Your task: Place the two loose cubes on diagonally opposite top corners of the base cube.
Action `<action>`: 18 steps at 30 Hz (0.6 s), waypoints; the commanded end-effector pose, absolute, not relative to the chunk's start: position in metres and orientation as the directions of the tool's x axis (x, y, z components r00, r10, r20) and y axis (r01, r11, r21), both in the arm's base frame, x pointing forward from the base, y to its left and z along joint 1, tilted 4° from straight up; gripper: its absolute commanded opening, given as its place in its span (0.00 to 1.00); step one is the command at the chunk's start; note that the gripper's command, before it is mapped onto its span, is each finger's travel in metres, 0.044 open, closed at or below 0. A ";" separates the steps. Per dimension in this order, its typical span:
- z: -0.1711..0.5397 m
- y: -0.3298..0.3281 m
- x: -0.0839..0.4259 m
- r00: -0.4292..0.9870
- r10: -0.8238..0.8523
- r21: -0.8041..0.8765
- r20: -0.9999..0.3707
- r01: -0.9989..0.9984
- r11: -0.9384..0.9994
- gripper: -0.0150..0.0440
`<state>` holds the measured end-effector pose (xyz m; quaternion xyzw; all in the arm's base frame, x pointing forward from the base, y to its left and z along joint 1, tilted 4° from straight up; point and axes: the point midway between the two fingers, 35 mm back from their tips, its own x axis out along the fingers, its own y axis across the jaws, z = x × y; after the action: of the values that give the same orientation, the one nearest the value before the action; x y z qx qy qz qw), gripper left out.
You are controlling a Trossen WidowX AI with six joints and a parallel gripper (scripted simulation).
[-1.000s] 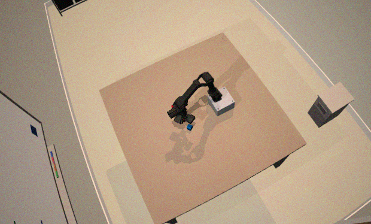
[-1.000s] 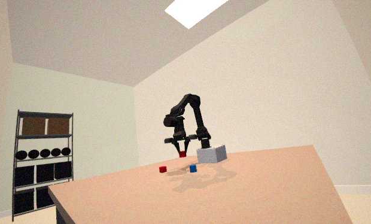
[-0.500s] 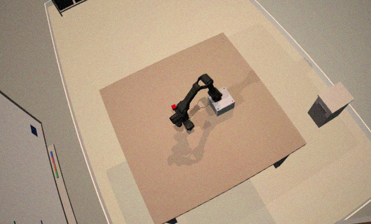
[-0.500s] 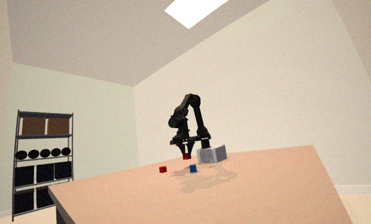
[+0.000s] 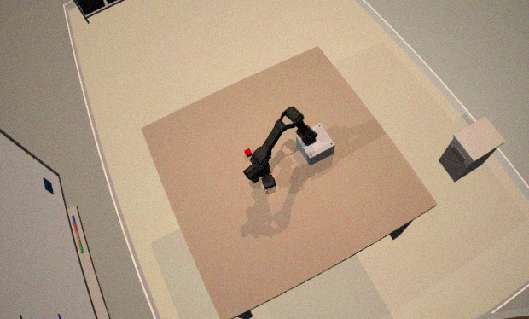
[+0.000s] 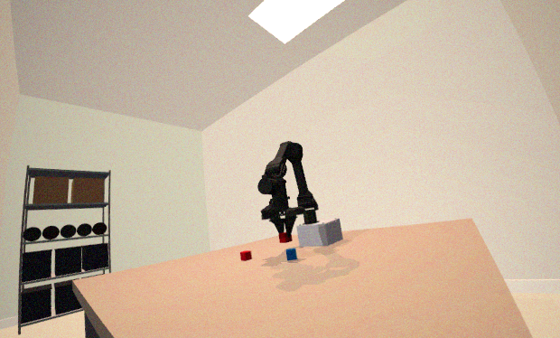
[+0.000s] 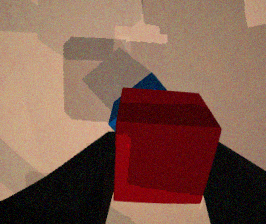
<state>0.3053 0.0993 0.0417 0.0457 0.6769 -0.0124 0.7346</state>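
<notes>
My gripper [image 6: 285, 232] [image 7: 160, 145] is shut on a red cube [image 6: 284, 238] [image 7: 159, 160] and holds it in the air above the table. The blue cube [image 6: 291, 254] [image 7: 151, 83], the only one of its colour, rests on the table. In the wrist view the held cube covers most of it, and it looks turned relative to the held cube. The other red cube [image 5: 247, 153] [image 6: 246, 256] lies on the table, apart from the blue one. In the top view the arm hides the blue cube and the held cube.
The arm stands on a pale grey box [image 5: 322, 147] [image 6: 311, 235] on the wooden table [image 5: 322, 222] [image 6: 387, 280]. The arm's shadow falls across the table around the blue cube. A shelf rack [image 6: 66, 206] stands beyond the table.
</notes>
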 end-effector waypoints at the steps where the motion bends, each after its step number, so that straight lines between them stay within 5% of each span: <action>1: 0.042 0.099 0.306 0.086 0.041 0.048 -0.995 0.086 0.995 0.43; 18: 0.015 0.101 0.308 0.086 0.041 0.049 -0.996 0.092 0.995 0.43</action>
<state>0.3075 0.1012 0.0162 0.0485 0.6766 -0.0145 0.7346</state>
